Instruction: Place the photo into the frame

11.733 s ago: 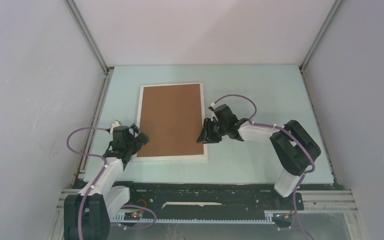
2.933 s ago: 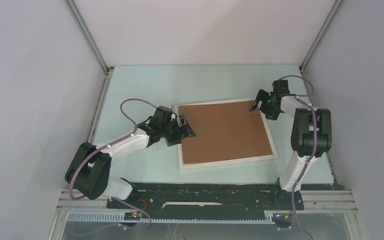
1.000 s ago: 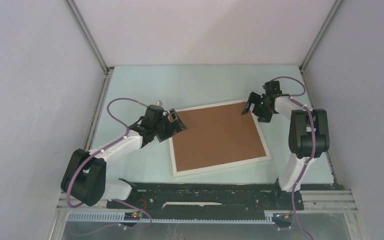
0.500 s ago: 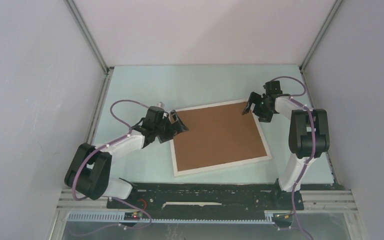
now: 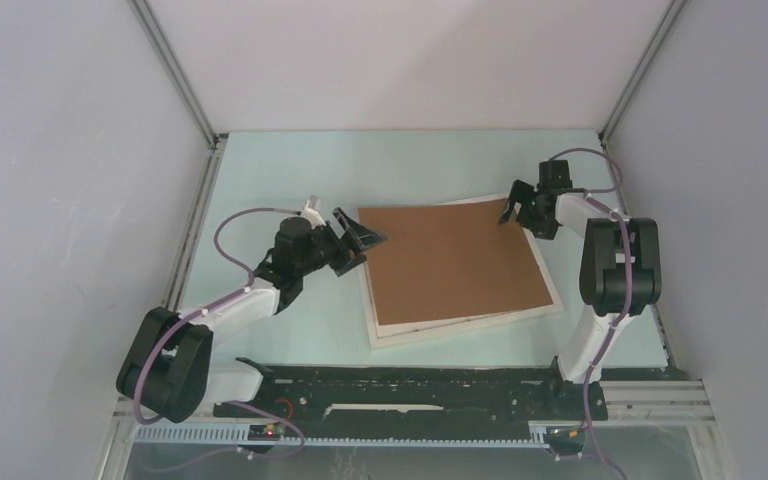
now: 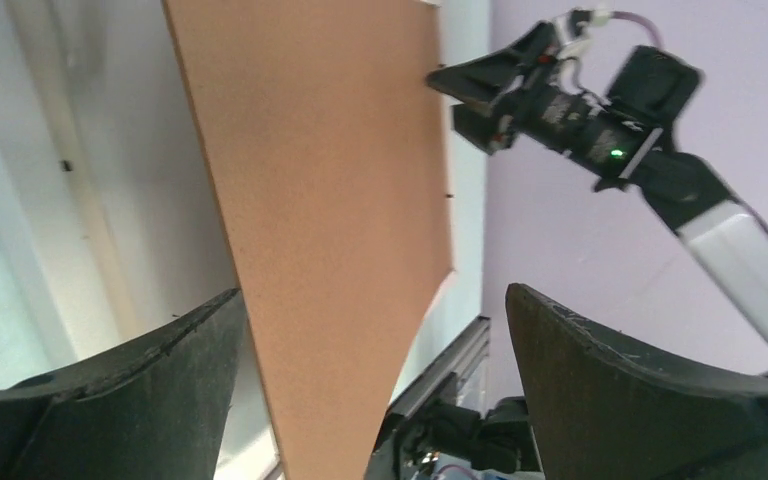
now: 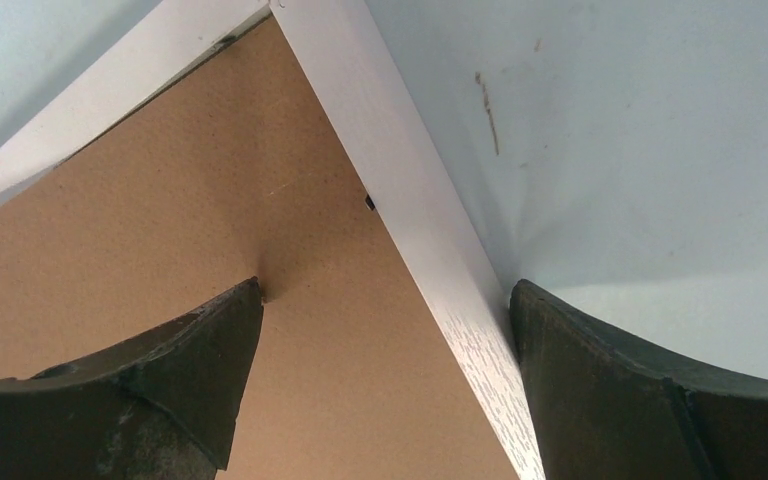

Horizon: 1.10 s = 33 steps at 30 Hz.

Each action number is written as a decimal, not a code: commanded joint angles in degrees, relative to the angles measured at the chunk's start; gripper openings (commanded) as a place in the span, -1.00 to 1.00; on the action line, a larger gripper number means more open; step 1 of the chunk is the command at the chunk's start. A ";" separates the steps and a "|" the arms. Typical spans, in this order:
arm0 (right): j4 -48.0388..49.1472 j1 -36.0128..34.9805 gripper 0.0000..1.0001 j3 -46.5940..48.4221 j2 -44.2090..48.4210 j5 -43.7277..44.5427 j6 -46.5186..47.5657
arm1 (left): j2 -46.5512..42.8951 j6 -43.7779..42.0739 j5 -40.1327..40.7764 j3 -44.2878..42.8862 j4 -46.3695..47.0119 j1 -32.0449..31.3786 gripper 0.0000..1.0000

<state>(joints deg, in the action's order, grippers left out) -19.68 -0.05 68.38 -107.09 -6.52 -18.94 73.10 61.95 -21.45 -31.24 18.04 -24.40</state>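
The white frame (image 5: 552, 288) lies face down on the mint table, and the photo is hidden. On it sits the brown backing board (image 5: 455, 262), skewed, with its left edge off the frame. My left gripper (image 5: 363, 243) is open at that left edge. In the left wrist view the board (image 6: 330, 150) runs up between the wide jaws of that gripper (image 6: 372, 295), near the left finger, and is not pinched. My right gripper (image 5: 519, 210) is open at the far right corner. There, in the right wrist view (image 7: 386, 285), one fingertip (image 7: 240, 310) rests on the board (image 7: 160, 220) and the other stands outside the frame's rail (image 7: 410, 190).
White enclosure walls with metal corner posts (image 5: 175, 75) close in the table (image 5: 410, 165) on three sides. A black rail (image 5: 410, 385) with the arm bases runs along the near edge. The right arm (image 6: 610, 125) shows across the board in the left wrist view.
My left gripper has drawn back and lifted, and the board's left edge has come up off the frame. Board and frame shifted a little right, and my right gripper moved right with the corner.
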 commanded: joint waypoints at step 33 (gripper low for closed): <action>-5.70 -42.94 0.99 -9.89 44.11 1.88 21.98 | 1.30 11.43 -9.65 -2.22 22.74 -2.48 0.75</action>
<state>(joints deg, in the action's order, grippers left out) -30.89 -31.27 65.21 -70.65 -3.55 -10.26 74.41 72.12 -28.03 -30.76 38.46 -26.13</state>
